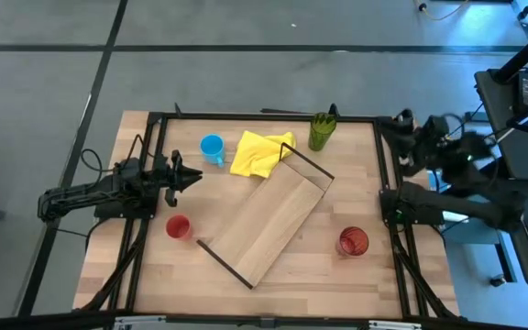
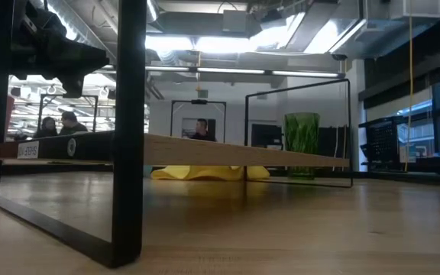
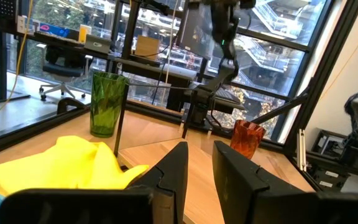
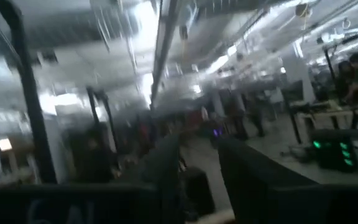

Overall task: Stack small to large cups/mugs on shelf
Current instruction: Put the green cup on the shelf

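In the high view the shelf lies slantwise mid-table, a light-wood board with black end bars. The blue mug and the green tumbler stand near the far edge. The small red cup stands left of the board, the dark red glass right of it. My left gripper hovers open between the mug and the red cup, pointing right, touching nothing. Its wrist view shows the tumbler and the glass ahead. My right gripper is open, folded back at the table's right far corner.
A crumpled yellow cloth lies between the mug and the tumbler, touching the board's far end. A black frame runs along the table's sides. The low view shows the board raised on its bars. People sit in the room behind.
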